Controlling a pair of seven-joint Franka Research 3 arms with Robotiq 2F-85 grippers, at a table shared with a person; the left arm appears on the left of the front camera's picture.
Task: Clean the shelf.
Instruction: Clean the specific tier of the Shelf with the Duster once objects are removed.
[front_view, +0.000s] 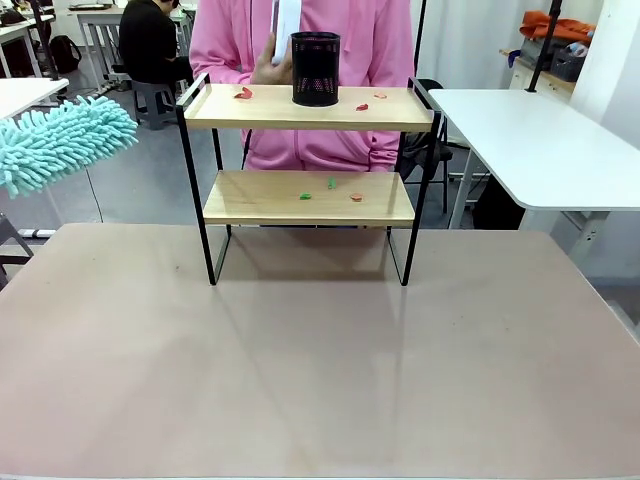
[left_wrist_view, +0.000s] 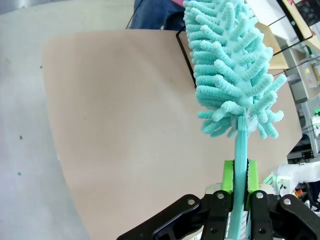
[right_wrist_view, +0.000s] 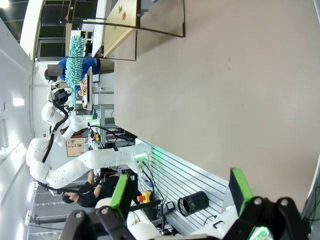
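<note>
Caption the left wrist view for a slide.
Left tool clamped on the teal duster handle, fluffy head raised above the brown table, the shelf frame just beyond.

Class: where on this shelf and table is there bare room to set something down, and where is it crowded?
Widest bare room: the tabletop in front of the shelf. Lower board: left end free, scraps dot the middle. Top board crowded: mesh cup in the centre, scraps either side.

left gripper (left_wrist_view: 240, 173): black links, green pads (left_wrist_view: 228, 176), silver screws (left_wrist_view: 190, 201) | right gripper (right_wrist_view: 181, 189): same black/green | left arm (right_wrist_view: 75, 165): white rounded links | person (front_view: 225, 40): pink sweatshirt
</note>
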